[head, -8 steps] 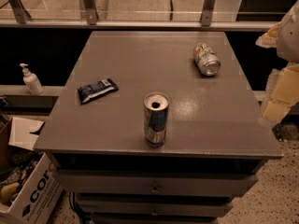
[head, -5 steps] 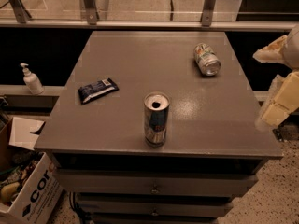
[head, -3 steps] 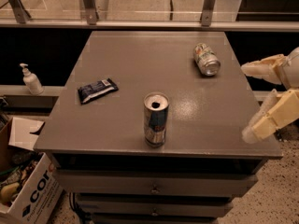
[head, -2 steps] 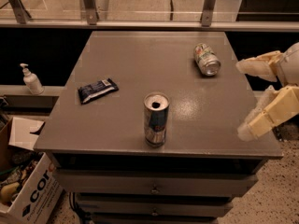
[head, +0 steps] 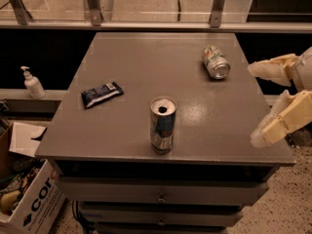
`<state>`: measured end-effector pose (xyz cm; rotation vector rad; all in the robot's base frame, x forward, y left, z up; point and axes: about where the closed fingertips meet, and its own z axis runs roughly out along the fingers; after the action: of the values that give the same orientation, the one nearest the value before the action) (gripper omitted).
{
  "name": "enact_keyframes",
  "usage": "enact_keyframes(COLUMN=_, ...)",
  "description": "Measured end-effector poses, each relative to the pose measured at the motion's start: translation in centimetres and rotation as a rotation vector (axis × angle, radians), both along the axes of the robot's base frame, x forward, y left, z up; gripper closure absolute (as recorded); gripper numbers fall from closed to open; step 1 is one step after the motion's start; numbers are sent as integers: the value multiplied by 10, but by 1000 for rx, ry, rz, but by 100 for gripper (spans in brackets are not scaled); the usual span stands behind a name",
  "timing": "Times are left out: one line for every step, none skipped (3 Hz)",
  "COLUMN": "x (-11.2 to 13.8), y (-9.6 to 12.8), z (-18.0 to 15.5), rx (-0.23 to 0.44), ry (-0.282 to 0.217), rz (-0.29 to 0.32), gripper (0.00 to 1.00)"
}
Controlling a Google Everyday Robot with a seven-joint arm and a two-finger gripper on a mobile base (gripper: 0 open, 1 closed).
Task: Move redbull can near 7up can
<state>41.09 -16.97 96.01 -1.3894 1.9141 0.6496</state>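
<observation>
Table with a grey top fills the camera view. The redbull can stands upright near the front edge, its open top facing up. The 7up can lies on its side toward the back right, well apart from it. A dark snack packet lies to the left. The gripper hangs at the table's right edge, fingers spread wide, holding nothing. A soap bottle and a cardboard box sit off to the left.

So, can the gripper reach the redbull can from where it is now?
Probably yes: the gripper, open beside the table, faces the upright redbull can with nothing between them; the 7up can lies farther back.
</observation>
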Motion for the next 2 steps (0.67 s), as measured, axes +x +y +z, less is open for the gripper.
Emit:
enact_keyframes(x=-1, y=20, z=-6, rx=92, ry=-27, rz=-2, gripper=0)
enact_keyframes(x=5, y=52, z=-23, rx=181, ry=-71, rz=-26, gripper=0)
